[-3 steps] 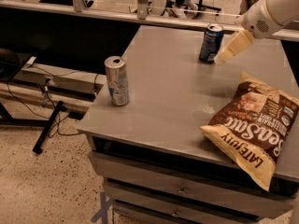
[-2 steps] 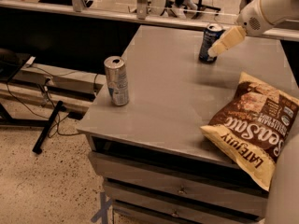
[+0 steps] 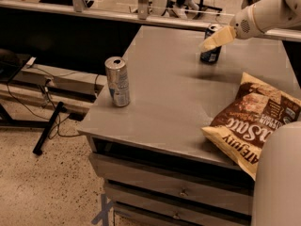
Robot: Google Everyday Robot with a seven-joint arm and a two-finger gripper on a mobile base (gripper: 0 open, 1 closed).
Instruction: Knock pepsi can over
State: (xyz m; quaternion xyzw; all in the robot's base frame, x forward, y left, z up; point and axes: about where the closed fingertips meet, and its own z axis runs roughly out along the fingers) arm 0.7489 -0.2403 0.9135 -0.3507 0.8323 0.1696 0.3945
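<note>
Close by, a chip bag [image 3: 254,121] lies at the 4 o'clock corner of the table [image 3: 169,107] and a silver can [image 3: 117,81] stands at 9 o'clock. Far back at 1 o'clock the pepsi can [image 3: 210,54] stands up straight. The white arm [image 3: 270,12] slants down from 2 o'clock toward 8 o'clock, its gripper [image 3: 217,38] in front of the can's top; spread or pressed together, I cannot tell.

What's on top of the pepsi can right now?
Nothing visibly rests on the pepsi can. The gripper hangs across its upper part, covering part of the rim, so contact cannot be seen. The can stands upright.
</note>
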